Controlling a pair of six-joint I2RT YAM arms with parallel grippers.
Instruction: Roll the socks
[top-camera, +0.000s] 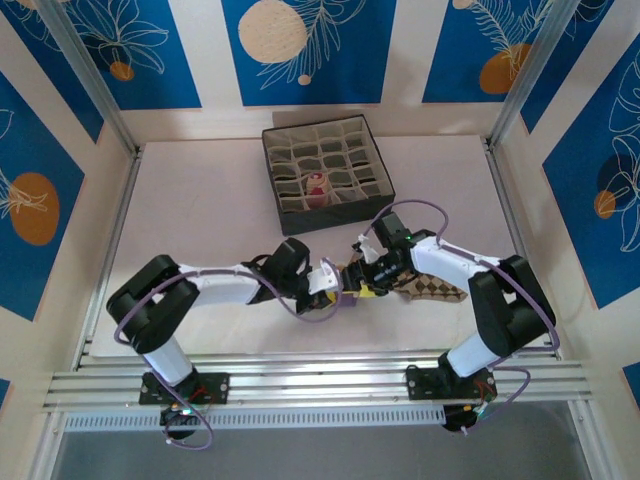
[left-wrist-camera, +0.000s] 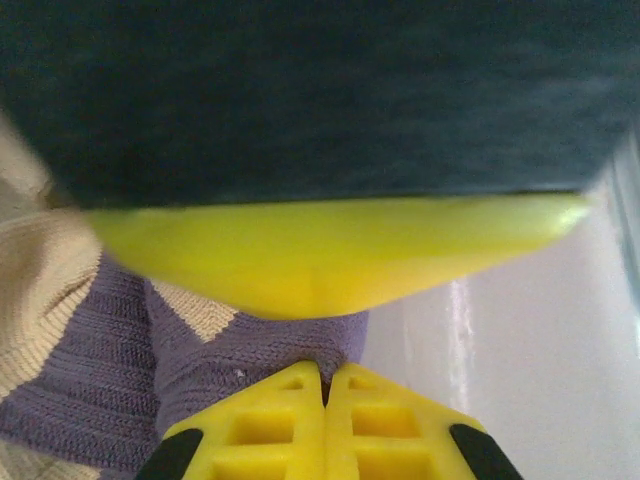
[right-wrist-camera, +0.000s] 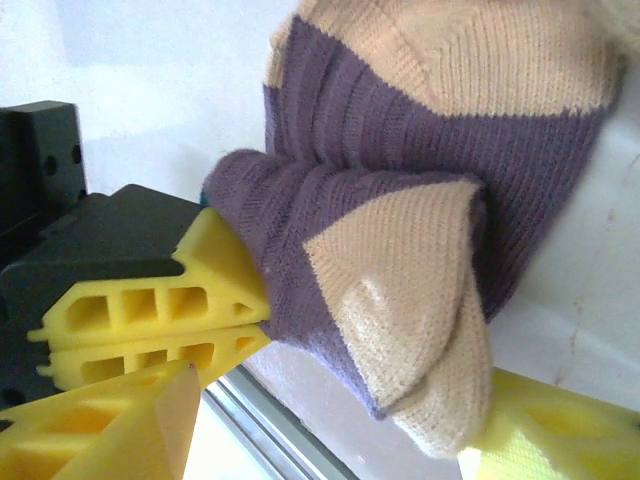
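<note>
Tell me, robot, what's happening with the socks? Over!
Left gripper shut on purple sock, at its fold. Right gripper open, jaws either side. Diamond sock lies by right arm, not in the way.

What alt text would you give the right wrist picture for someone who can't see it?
A folded purple and beige sock lies on a white table, its left fold pinched between the shut yellow fingers of the left end effector. The right end effector stands open, a yellow finger on each side of the sock's lower end.
</note>
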